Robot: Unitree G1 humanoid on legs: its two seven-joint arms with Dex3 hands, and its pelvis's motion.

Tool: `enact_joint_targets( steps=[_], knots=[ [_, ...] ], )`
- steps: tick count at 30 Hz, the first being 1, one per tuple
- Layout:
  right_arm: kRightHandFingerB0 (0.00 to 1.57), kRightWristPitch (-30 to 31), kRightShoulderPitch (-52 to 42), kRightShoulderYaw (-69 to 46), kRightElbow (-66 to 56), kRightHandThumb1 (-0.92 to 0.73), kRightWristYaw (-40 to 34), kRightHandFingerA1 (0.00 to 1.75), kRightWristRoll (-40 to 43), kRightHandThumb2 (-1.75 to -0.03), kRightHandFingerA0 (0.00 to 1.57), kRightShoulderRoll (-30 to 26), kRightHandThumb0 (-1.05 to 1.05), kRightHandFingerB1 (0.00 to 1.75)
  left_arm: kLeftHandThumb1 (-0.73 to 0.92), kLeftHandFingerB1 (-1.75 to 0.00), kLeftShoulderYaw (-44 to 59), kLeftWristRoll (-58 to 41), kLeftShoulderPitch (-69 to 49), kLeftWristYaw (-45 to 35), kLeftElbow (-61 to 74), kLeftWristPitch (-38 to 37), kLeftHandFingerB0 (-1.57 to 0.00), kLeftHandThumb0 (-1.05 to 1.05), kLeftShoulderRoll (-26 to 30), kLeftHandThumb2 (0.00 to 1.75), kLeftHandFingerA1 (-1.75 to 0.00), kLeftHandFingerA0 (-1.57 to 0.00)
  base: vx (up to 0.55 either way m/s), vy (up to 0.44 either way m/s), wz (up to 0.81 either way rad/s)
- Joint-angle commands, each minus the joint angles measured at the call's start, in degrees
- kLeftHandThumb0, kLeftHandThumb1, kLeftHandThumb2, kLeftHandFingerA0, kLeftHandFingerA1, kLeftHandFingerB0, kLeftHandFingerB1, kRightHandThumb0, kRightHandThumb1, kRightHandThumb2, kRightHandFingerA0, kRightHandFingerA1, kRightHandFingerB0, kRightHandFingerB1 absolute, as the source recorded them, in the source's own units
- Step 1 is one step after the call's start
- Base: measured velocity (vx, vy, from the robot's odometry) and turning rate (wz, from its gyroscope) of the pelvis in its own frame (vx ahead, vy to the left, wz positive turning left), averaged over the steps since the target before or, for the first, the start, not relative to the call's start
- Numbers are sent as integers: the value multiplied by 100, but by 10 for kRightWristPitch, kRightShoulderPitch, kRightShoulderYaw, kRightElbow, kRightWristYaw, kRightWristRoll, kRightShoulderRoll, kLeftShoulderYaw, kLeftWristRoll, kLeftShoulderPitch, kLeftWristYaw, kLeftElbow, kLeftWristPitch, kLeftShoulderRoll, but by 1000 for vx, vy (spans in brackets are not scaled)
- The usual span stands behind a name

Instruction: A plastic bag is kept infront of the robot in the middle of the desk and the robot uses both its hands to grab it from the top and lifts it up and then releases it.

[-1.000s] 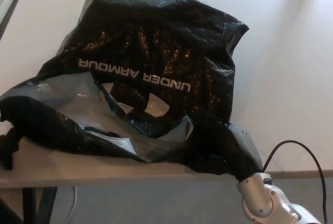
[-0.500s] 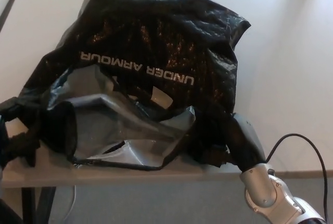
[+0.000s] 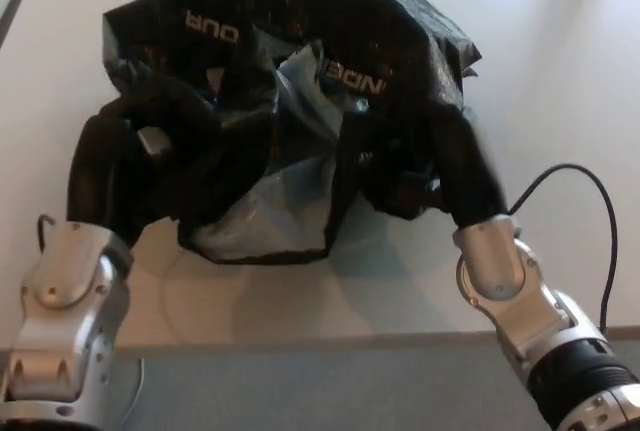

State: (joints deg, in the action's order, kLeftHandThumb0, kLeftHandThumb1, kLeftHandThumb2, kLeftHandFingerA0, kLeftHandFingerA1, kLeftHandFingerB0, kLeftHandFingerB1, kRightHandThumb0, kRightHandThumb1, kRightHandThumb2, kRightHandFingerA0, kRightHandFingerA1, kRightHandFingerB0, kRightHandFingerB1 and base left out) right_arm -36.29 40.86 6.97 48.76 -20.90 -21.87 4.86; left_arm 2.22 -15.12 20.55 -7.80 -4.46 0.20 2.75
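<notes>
From the head view, the black plastic bag (image 3: pixel 290 101) is bunching up and hanging over the middle of the desk (image 3: pixel 560 71), with both hands gripping its top: the left hand (image 3: pixel 105 166) at one end, the right hand (image 3: pixel 465 176) at the other. The bag's long side is running across between them, neither looking nearer. Bare desk is sitting underneath and all around, so dropping it looks easy, though the near edge is close.

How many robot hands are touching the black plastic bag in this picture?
2. The left hand grips the plastic bag at its left side; the right hand grips its right side. Fingers are mostly hidden in the folds.
</notes>
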Motion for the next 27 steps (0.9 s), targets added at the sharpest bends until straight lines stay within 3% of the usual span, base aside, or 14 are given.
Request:
enact_joint_targets(
  steps=[1, 6, 7, 8, 9, 10, 11, 12, 15, 17, 18, 19, 20, 27],
  knots=[
    [92, 105, 74, -87, -100, -53, 49, 143, 169, -82, 112, 44, -31, 132, 58, -175, -57, -48, 43, 36, 193, 115, -76, -19, -60, 58, -175, -96, 0, 0, 0],
    [89, 139, 71, -102, -173, -52, 91, 145, 203, -81, 113, 51, -36, 131, 60, -175, -59, -57, 53, 38, 228, 132, -80, -16, -75, 58, -174, -98, 0, 0, 0],
    [89, 135, 74, -101, -181, -52, 88, 145, 193, -81, 113, 48, -35, 131, 43, -134, -56, -64, 55, 44, 239, 142, -109, -16, -79, 85, -145, -131, 0, 0, 0],
    [90, 130, 78, -100, -192, -52, 90, 145, 187, -81, 113, 42, -35, 131, 44, -133, -52, -73, 59, 45, 249, 151, -108, -15, -80, 85, -144, -130, 0, 0, 0],
    [90, 142, 79, -101, -218, -50, 95, 144, 189, -81, 112, 41, -39, 131, 61, -175, -46, -84, 67, 48, 260, 159, -78, -12, -82, 58, -175, -99, 0, 0, 0],
    [90, 147, 79, -101, -226, -50, 97, 144, 190, -81, 112, 41, -39, 131, 61, -175, -44, -86, 68, 49, 263, 162, -78, -12, -84, 58, -175, -99, 0, 0, 0],
    [59, 180, 79, -102, -264, -67, 100, 175, 192, -58, 79, 42, -33, 172, 60, -175, -38, -96, 78, 54, 275, 173, -78, -12, -87, 58, -175, -99, 0, 0, 0],
    [90, 204, 83, -100, -300, -48, 97, 144, 180, -80, 112, 38, -42, 131, 59, -175, -34, -94, 91, 60, 289, 177, -77, -14, -85, 58, -175, -99, 0, 0, 0],
    [91, 208, 82, -94, -350, -49, 104, 144, 173, -81, 116, 32, -36, 131, 60, -175, -31, -70, 105, 62, 319, 177, -76, -14, -72, 58, -175, -99, 0, 0, 0],
    [94, 207, 84, -92, -374, -48, 112, 144, 180, -82, 120, 30, -32, 130, 46, -137, -25, -76, 116, 59, 335, 180, -107, -15, -65, 82, -148, -130, 0, 0, 0],
    [69, 217, 84, -92, -393, -67, 122, 174, 192, -59, 92, 29, -26, 169, 46, -136, -24, -64, 122, 58, 345, 174, -107, -16, -59, 83, -147, -129, 0, 0, 0],
    [95, 226, 80, -88, -449, -46, 136, 143, 212, -84, 124, 30, -31, 127, 62, -175, -15, -58, 142, 56, 373, 176, -76, -14, -42, 58, -175, -98, 0, 0, 0],
    [64, 232, 77, -86, -470, -66, 135, 171, 209, -59, 96, 30, -28, 169, 62, -175, -13, -51, 149, 54, 380, 171, -78, -16, -35, 58, -175, -99, 0, 0, 0],
    [67, 302, 59, -68, -635, -68, 161, 174, 218, -60, 94, 18, -32, 169, 62, -166, -22, -31, 136, 53, 479, 187, -83, -22, -1, 58, -175, -101, 0, 0, 0]
  ],
)
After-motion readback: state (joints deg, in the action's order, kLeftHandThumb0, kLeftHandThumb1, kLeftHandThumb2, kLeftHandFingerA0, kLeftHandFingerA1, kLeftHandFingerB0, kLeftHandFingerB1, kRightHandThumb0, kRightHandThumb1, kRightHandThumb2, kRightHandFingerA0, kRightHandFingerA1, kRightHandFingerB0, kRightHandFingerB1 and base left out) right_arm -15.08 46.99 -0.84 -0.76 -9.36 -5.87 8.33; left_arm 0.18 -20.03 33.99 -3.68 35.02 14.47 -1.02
